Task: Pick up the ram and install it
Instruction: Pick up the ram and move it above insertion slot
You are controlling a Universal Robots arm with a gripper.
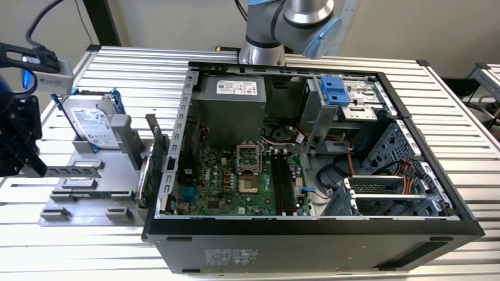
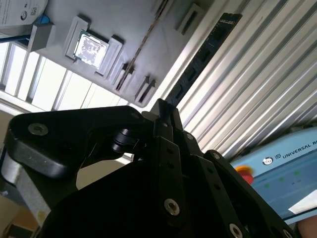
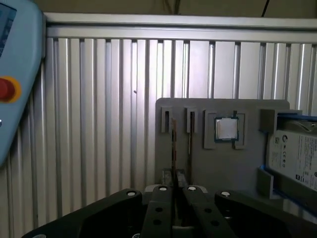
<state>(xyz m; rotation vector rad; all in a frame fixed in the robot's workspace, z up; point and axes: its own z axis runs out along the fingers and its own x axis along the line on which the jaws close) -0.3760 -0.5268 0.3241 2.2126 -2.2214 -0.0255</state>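
One ram [image 2: 200,58] is pinched at one end between the pressed-together fingers of the gripper [image 3: 173,191], close to one grey holder [image 3: 237,168]. One processor chip [image 3: 226,129] and one hard drive [image 1: 92,123] are seated in it. Beyond, one open computer case [image 1: 312,240] is set on the ribbed metal table [image 1: 457,117], with a plain wall [image 1: 422,29] behind.

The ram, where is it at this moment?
In the second wrist view the ram sticks out from the closed hand, gripped by one end, above the slatted table beside the grey parts tray.
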